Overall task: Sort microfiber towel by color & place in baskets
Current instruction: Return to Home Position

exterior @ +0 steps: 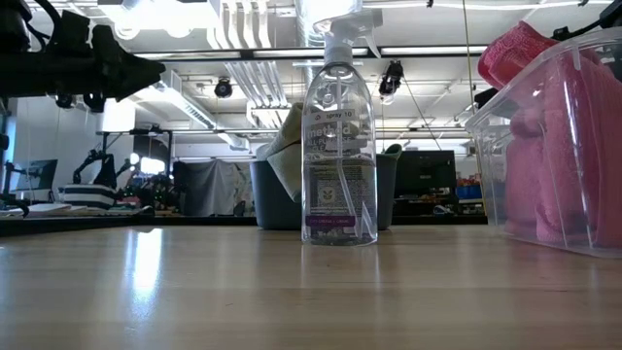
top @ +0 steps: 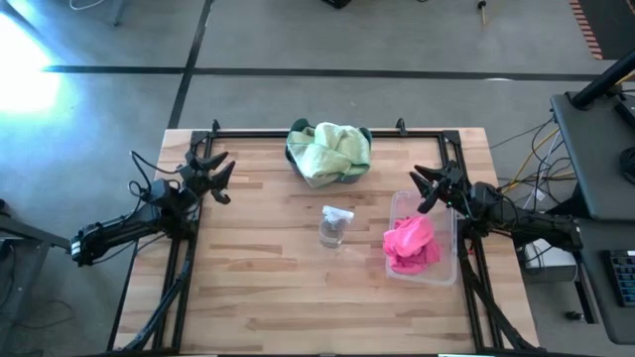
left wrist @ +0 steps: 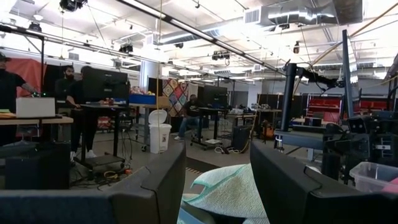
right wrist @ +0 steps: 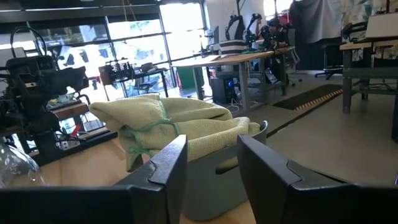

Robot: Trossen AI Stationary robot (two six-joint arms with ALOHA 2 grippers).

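Light green microfiber towels (top: pixel 330 149) are heaped in the dark teal basket (top: pixel 349 178) at the table's far middle, spilling over its rim. Bright pink towels (top: pixel 412 244) lie bunched in the clear basket (top: pixel 444 270) at the right. My left gripper (top: pixel 216 167) hovers open above the far-left part of the table, pointing toward the green heap (left wrist: pixel 230 190). My right gripper (top: pixel 421 186) hovers open by the clear basket's far end, also facing the green towels (right wrist: pixel 168 121) and the teal basket (right wrist: pixel 217 177). Nothing lies between either pair of fingers.
A small clear spray bottle (top: pixel 334 226) stands upright at the table's middle, between the two baskets and nearer than the teal one. A black frame (top: pixel 248 133) runs along the table's far and side edges. Bare wood fills the near half of the table.
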